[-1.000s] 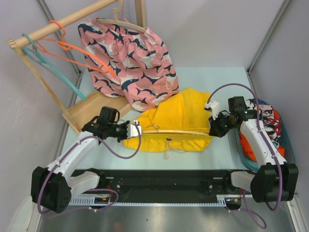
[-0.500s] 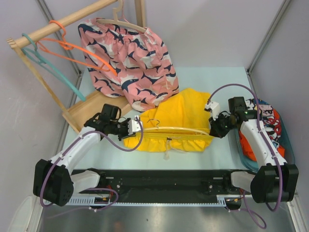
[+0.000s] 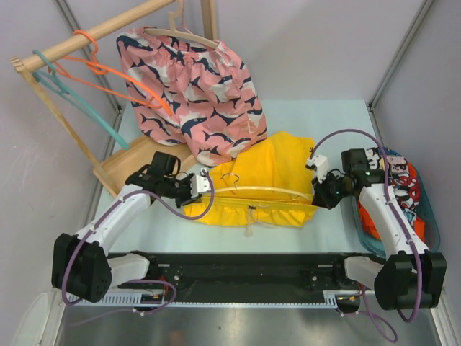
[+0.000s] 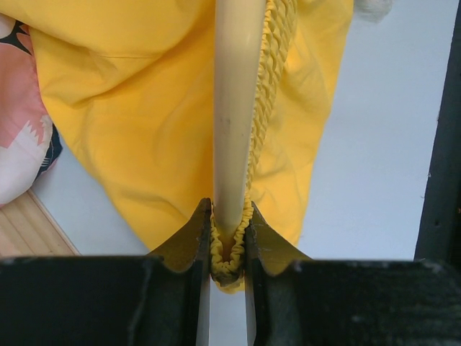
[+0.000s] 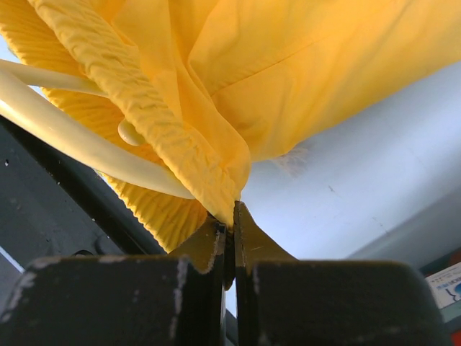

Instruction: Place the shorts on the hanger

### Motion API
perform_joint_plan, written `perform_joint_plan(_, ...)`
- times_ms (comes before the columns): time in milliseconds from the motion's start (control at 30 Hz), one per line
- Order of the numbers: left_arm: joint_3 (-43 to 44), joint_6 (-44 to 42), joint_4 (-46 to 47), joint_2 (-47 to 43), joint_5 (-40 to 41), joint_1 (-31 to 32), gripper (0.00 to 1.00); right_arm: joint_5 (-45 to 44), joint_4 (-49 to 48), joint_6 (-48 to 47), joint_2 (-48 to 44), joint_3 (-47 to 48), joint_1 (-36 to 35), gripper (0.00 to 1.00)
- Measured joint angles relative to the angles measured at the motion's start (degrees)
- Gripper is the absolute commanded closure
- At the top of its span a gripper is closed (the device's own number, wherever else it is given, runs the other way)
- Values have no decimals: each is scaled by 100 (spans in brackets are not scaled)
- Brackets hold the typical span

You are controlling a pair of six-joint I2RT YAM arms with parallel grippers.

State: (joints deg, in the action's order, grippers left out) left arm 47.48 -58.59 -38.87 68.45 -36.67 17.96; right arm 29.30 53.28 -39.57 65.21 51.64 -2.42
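Left wrist view: left gripper (image 4: 229, 234) pinches the pale-yellow hanger (image 4: 238, 86) with the waistband of the yellow shorts (image 4: 130, 108) — right gripper (image 5: 230, 218) clamps tight on the waistband's other end.

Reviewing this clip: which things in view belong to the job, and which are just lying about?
Job: yellow shorts, pale-yellow hanger, left gripper, right gripper.
Lying about: pink whale-print shorts, orange hanger, teal hanger, wooden rack, multicoloured clothes.

The shorts (image 3: 270, 169) lie mid-table (image 3: 324, 122). The hanger (image 3: 266, 190) spans the near waistband, with the left gripper (image 3: 202, 184) at its left end and the right gripper (image 3: 320, 193) at its right.
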Motion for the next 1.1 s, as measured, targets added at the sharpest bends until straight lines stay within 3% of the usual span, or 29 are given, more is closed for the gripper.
perform_joint_plan(200, -57, -210, -59, -162, 140, 44, 100, 76, -83, 11, -116, -63, 2, 100)
perform_joint_plan(333, -66, -155, 26, -278, 643, 514, 100, -9, -125, 68, -190, -48, -101, 100)
perform_joint_plan(567, 372, 492, 61, 105, 1587, 1351, 100, -802, -166, 286, -407, 72, -962, 98)
perform_joint_plan(667, 597, 651, 17, 173, 1742, 1403, 100, -1062, -162, 413, -407, 199, -1126, 66)
perform_joint_plan(700, 649, 684, -13, 173, 1757, 1405, 100, -1088, -149, 463, -402, 256, -1143, 51)
perform_joint_plan(800, 734, 756, -120, 166, 1816, 1408, 100, -1102, -79, 573, -365, 544, -1158, 31)
perform_joint_plan(900, 750, 772, -332, 157, 2000, 1401, 100, -1045, -13, 560, -363, 916, -1134, 24)
perform_joint_plan(1100, 960, 758, -789, 157, 2181, 1353, 100, -422, 61, 435, -304, 1759, -1161, 26)
